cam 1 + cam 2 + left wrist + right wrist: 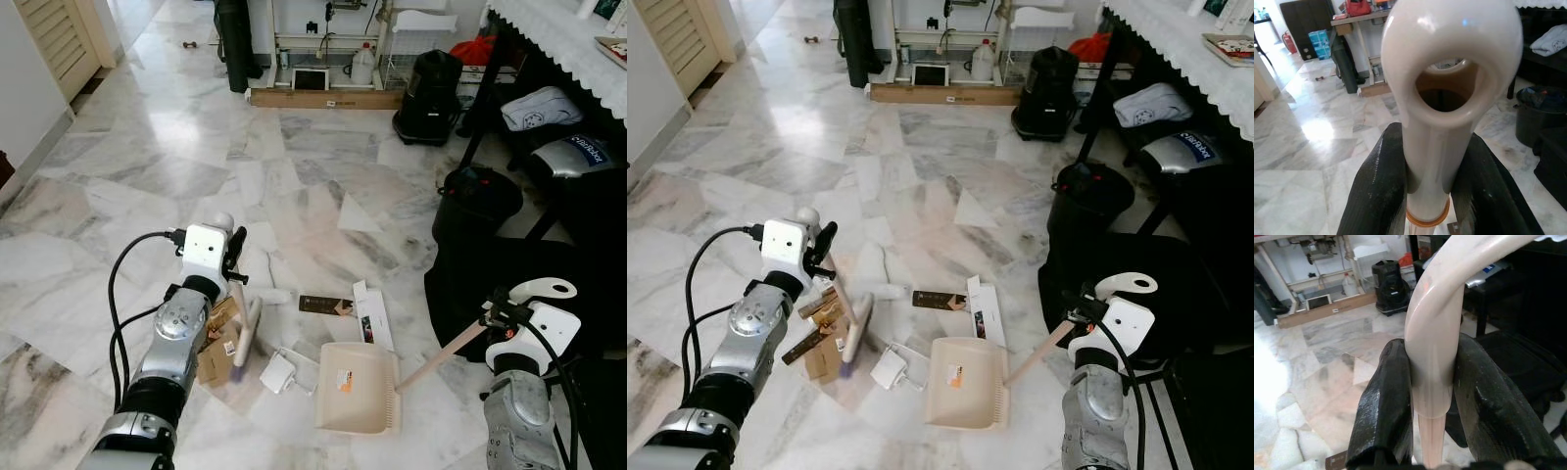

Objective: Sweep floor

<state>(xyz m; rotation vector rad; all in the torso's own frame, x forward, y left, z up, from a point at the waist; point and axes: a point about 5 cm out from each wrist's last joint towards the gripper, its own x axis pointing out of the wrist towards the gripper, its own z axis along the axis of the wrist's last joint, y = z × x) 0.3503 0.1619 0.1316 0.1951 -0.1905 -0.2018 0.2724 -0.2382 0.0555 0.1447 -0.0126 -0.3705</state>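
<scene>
Litter lies loose on the white, grey-veined marble floor [176, 147]: brown cardboard scraps [217, 343], a flat white packet [278, 373], a dark strip of card [325, 305] and a long white printed box [372, 315]. None of it looks to be inside the cream plastic dustpan [353, 387], whose tray seems bare apart from an orange label, so the sweeping appears barely begun and the whole heap is left to gather.

The left claw [234, 257] is clamped on the cream plastic handle of a long broom; the left wrist view shows both black fingers [1376, 191] pressed against the shaft below its hanging loop. That arm reaches forward and down, the broom slanting to the floor with its purple-tipped head among the cardboard scraps, just left of the packet.

The right claw [498, 318] is closed around the dustpan's long pale handle [443, 354], fingers [1383, 416] tight on either side. The right forearm is raised beside a black bag, the handle sloping down to the pan, which rests flat on the floor with its mouth toward the litter.
</scene>
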